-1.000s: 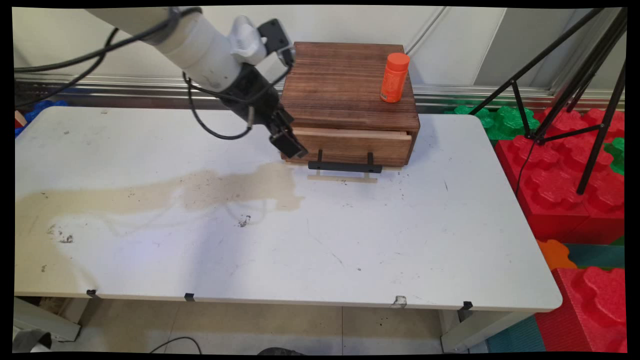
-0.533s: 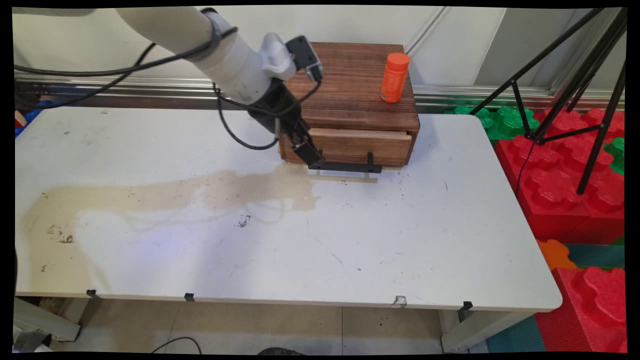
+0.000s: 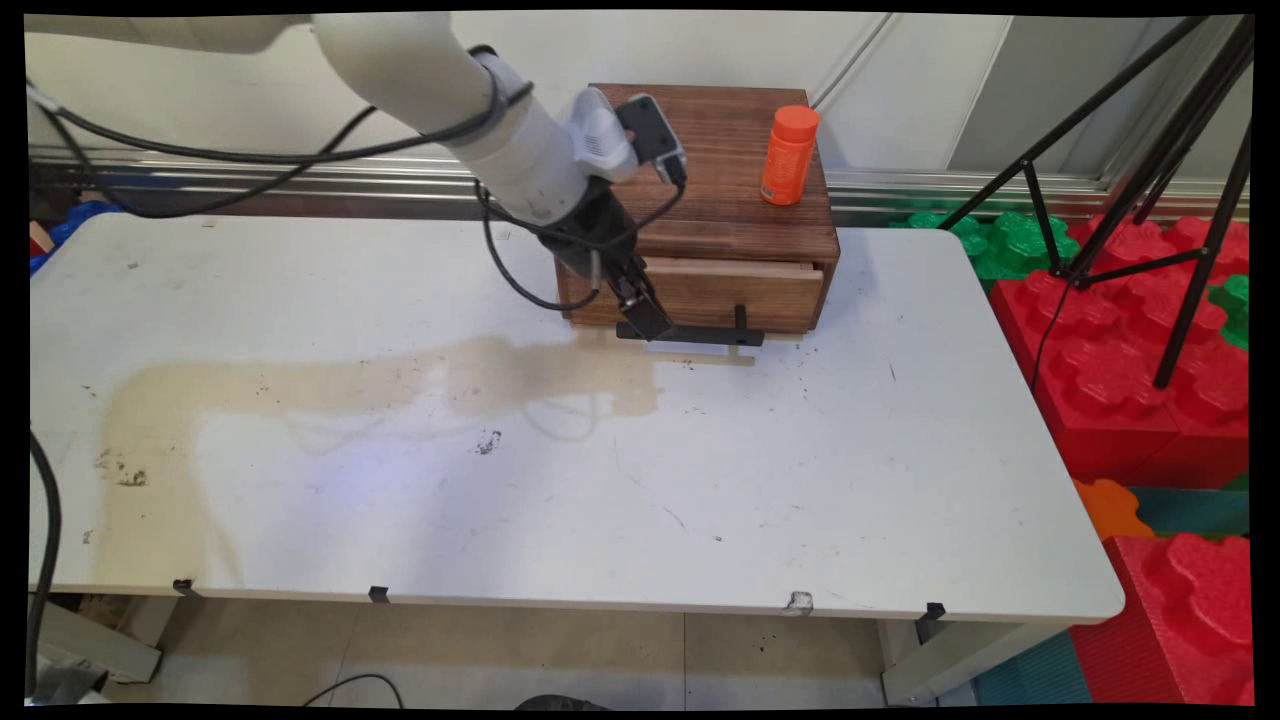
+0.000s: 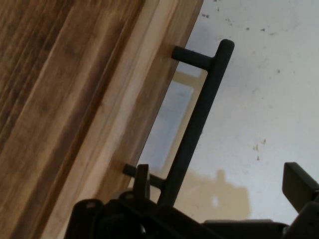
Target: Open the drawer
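Note:
A dark wooden box (image 3: 700, 170) stands at the table's far side with a drawer front (image 3: 745, 292) facing me. A black bar handle (image 3: 700, 335) sticks out from the drawer. My gripper (image 3: 645, 318) hangs tilted at the handle's left end. In the hand view the handle (image 4: 199, 114) runs up between the gripper's (image 4: 219, 186) two fingers. One finger (image 4: 142, 180) sits in the gap between bar and drawer front (image 4: 99, 99), the other finger (image 4: 299, 185) stands well outside the bar. The gripper is open and grips nothing. An orange bottle (image 3: 790, 155) stands upright on the box's top right.
The white table (image 3: 800, 480) carries the arm's long tan shadow. Red and green foam blocks (image 3: 1130, 350) and black tripod legs (image 3: 1180, 200) stand off the table's right side. Black cables (image 3: 520, 285) hang from the arm.
The arm has swung right along the box's front, carrying the gripper from the box's left corner to the left end of the drawer handle. Box and bottle have not moved.

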`<state>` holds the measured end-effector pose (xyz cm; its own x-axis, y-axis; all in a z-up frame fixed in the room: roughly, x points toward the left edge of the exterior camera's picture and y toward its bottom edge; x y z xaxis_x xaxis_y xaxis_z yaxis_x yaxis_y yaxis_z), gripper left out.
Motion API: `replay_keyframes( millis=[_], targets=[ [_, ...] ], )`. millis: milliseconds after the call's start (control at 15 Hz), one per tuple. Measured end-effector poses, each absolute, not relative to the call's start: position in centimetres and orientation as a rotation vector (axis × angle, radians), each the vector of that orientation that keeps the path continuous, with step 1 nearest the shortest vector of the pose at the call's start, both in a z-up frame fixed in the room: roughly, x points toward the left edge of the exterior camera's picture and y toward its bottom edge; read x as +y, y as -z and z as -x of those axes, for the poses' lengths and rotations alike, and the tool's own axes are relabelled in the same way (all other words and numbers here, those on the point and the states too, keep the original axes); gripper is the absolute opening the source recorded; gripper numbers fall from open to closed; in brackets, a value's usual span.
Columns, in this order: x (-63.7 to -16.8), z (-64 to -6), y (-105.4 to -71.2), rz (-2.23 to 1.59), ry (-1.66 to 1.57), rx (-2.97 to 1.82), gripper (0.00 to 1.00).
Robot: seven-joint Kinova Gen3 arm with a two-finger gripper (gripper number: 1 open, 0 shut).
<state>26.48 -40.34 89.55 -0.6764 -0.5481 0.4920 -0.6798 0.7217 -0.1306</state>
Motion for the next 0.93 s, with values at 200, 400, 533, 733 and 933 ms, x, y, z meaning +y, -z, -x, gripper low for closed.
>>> replay_keyframes(
  millis=[200, 400, 533, 733, 933],
  targets=[
    [-41.3, -25.5, -88.4, -0.93, -0.424, -2.52, 1.0],
    [-42.0, -24.8, -87.4, -0.922, -0.43, -2.53, 1.0],
    [-42.5, -24.3, -86.6, -0.916, -0.432, -2.538, 1.0],
    [-43.1, -23.7, -85.5, -0.906, -0.427, -2.547, 1.0],
    [-43.6, -23.1, -84.2, -0.892, -0.416, -2.56, 1.0]
  ],
)
